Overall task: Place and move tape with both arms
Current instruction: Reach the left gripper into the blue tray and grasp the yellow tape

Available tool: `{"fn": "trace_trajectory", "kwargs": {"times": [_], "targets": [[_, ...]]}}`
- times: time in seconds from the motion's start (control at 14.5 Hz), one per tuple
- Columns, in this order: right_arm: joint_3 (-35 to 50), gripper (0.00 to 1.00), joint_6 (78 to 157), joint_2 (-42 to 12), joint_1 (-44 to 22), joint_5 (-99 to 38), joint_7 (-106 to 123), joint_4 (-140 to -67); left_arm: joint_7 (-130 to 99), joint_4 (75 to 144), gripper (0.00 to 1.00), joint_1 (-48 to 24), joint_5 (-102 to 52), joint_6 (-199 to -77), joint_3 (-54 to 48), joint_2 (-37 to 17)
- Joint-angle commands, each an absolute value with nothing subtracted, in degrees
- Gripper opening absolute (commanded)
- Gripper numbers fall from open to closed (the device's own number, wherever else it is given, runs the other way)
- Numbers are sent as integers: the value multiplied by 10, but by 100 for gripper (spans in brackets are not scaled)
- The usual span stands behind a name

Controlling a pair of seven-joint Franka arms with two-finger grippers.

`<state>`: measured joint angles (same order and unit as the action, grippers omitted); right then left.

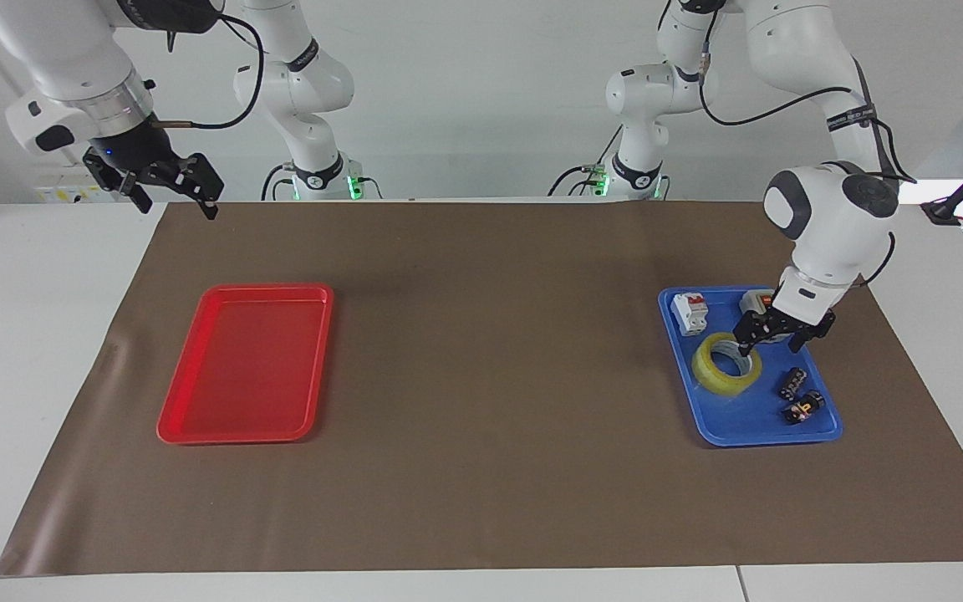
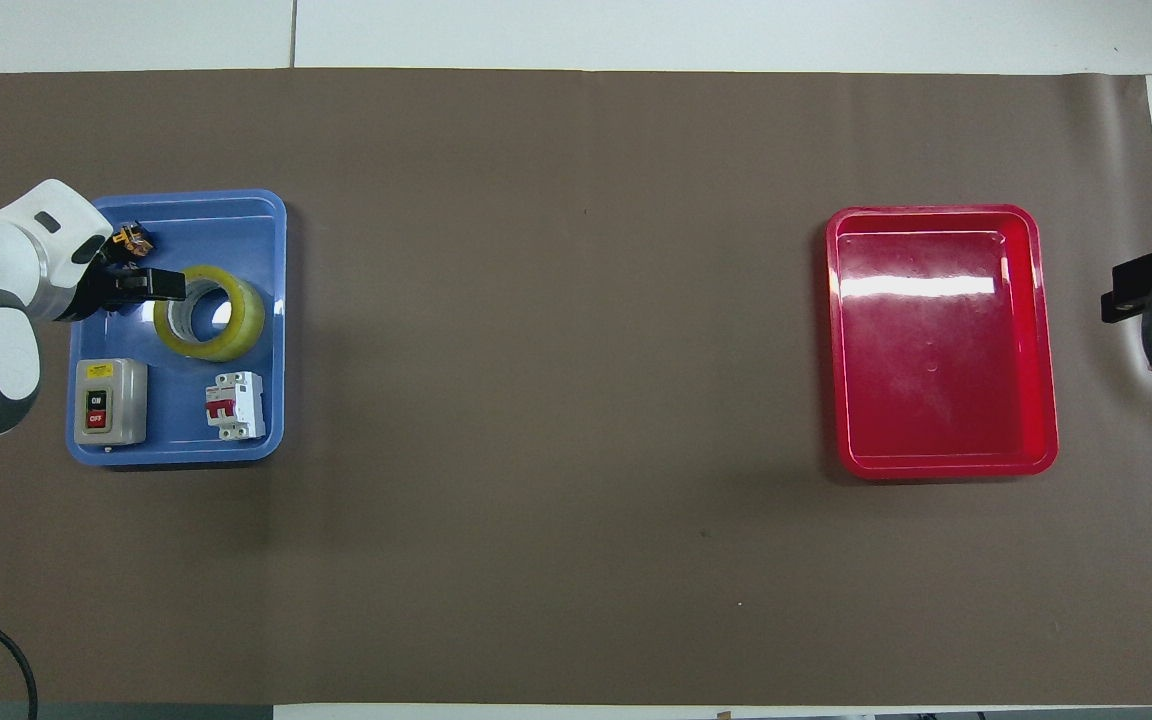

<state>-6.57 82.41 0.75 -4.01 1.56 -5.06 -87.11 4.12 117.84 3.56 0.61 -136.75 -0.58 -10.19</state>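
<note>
The tape point(image 1: 726, 365) point(image 2: 210, 312), a yellow translucent ring, lies flat in the blue tray point(image 1: 749, 439) point(image 2: 176, 455). My left gripper point(image 1: 772, 341) point(image 2: 151, 285) hangs low and open over the rim of the roll that is nearer the left arm's end of the table. Nothing is between its fingers, and I cannot tell whether a fingertip touches the roll. My right gripper point(image 1: 180, 205) point(image 2: 1136, 290) waits open and raised near the middle of the mat's edge at the right arm's end.
The blue tray also holds a grey switch box point(image 2: 110, 401), a white circuit breaker point(image 1: 690, 313) point(image 2: 235, 405) and small dark parts point(image 1: 792, 383). A red tray point(image 1: 239, 435) point(image 2: 941, 470) lies toward the right arm's end. A brown mat point(image 1: 490, 376) covers the table.
</note>
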Motion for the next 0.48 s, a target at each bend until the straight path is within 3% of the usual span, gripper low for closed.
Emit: {"fn": "trace_trajectory", "kwargs": {"times": [0.0,0.21,0.34,0.41], "targets": [[-64,100,834,20,-33,15,-33,-888,54,1205,100,44,11,-1412,-6,-107],[-64,100,834,20,-33,15,-33,-889,54,1214,99,39,11,-1427,-6,-122],[-64,100,834,20,-33,15,-33,-888,53,1225,88,34,11,-1439,-6,-124],[-64,100,834,20,-33,15,-33,-889,51,1232,78,34,11,-1446,-6,-124]]}}
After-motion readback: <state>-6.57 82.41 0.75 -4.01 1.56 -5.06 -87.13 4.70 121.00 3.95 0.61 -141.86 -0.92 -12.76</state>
